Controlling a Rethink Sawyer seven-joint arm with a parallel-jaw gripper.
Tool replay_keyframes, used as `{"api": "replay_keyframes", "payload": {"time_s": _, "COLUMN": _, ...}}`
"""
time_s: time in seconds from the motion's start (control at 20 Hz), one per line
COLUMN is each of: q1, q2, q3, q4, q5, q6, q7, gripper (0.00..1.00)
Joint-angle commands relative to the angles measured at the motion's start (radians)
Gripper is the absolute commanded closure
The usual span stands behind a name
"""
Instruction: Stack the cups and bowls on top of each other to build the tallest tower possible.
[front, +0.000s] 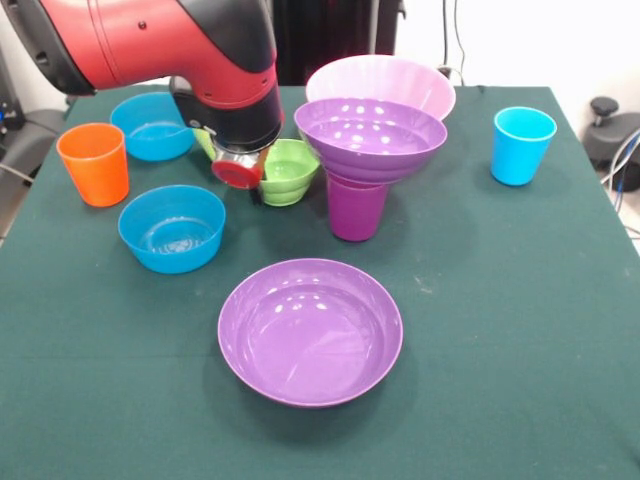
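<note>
1. On my left I see the orange cup (94, 163), empty, with two empty blue bowls: one behind (152, 126), one in front (172, 228).
2. The gripper (238, 168) sits beside a green bowl (289, 171); I cannot tell its state.
3. In the centre a purple bowl (371, 138) rests on the purple cup (356, 207), the pink bowl (381, 85) behind, another purple bowl (311, 331) in front.
4. At the right the light blue cup (522, 145) stands alone on the worktop (520, 330).
5. I read no writing.

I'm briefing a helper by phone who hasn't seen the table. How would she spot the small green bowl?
Start at the purple cup near the table's middle, with a wide purple bowl sitting on its mouth. Look just to the picture's left of it, under the red and black arm: there the small green bowl sits tilted. It is green, ribbed, and smaller than the blue bowls.
</note>
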Motion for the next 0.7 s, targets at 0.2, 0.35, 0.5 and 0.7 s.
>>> {"api": "replay_keyframes", "payload": {"time_s": 0.2, "q1": -0.06, "q2": 0.024, "q3": -0.014, "q4": 0.058, "q5": 0.09, "q6": 0.009, "q7": -0.151, "gripper": 1.0}}
{"api": "replay_keyframes", "payload": {"time_s": 0.35, "q1": -0.066, "q2": 0.017, "q3": -0.026, "q4": 0.08, "q5": 0.083, "q6": -0.011, "q7": -0.148, "gripper": 1.0}}
{"api": "replay_keyframes", "payload": {"time_s": 0.5, "q1": -0.057, "q2": 0.016, "q3": -0.027, "q4": 0.078, "q5": 0.081, "q6": -0.008, "q7": -0.142, "gripper": 1.0}}
{"api": "replay_keyframes", "payload": {"time_s": 0.7, "q1": -0.056, "q2": 0.006, "q3": -0.031, "q4": 0.072, "q5": 0.069, "q6": 0.011, "q7": -0.158, "gripper": 1.0}}
